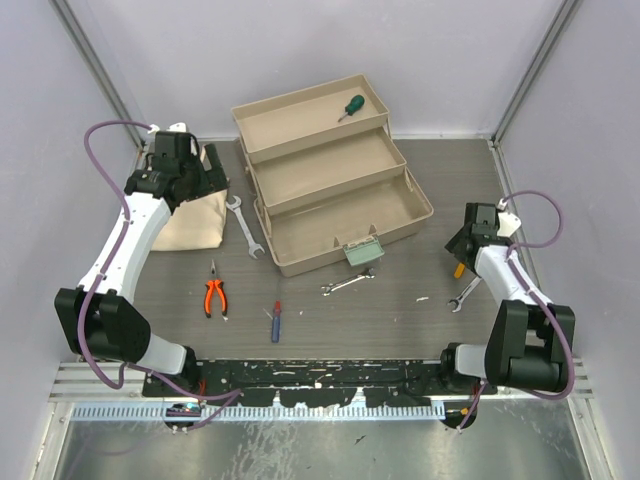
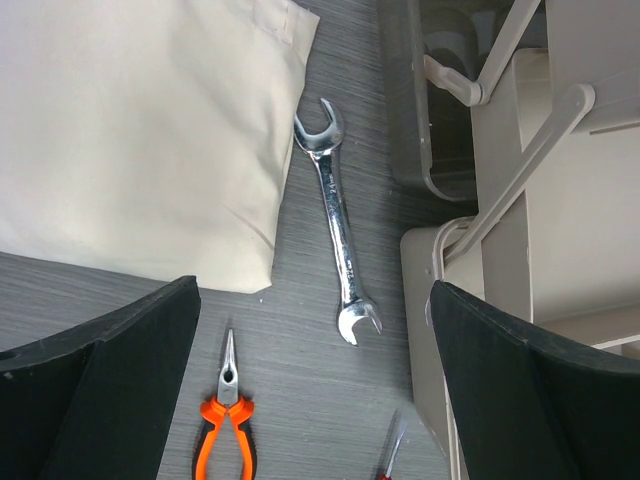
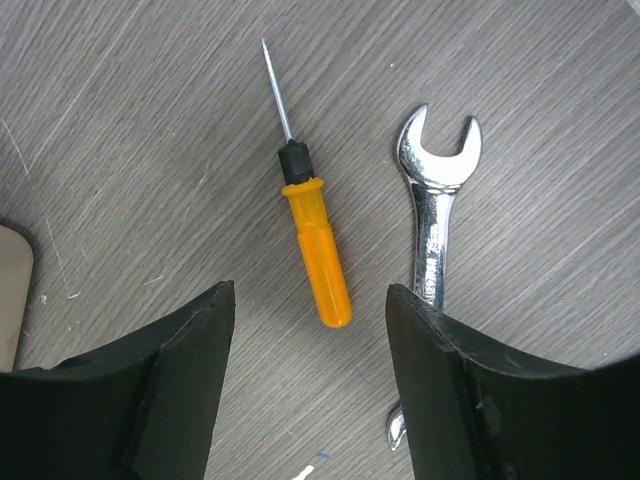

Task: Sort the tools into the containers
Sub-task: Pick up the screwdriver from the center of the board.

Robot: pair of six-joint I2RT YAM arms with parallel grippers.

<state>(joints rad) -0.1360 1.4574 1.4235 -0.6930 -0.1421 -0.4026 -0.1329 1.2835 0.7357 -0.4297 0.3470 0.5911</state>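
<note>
Right gripper (image 3: 308,345), jaws apart and empty, over orange-handled screwdriver (image 3: 316,250) beside silver wrench (image 3: 435,220); left gripper (image 2: 312,300), spread wide and empty, above open-end wrench (image 2: 338,225) by cream cloth bag (image 2: 130,130).

The toolbox (image 1: 340,225) sits mid-counter (image 1: 400,320), one screwdriver (image 1: 350,107) in its rearmost tray. A bag (image 1: 190,215) lies to its left, a long wrench (image 1: 245,228) between them. In front: pliers (image 1: 214,295), a second screwdriver (image 1: 276,320) right of them, then a small wrench (image 1: 347,284). Far right, a third screwdriver (image 3: 315,240) lies beside another wrench (image 3: 435,210).
</note>
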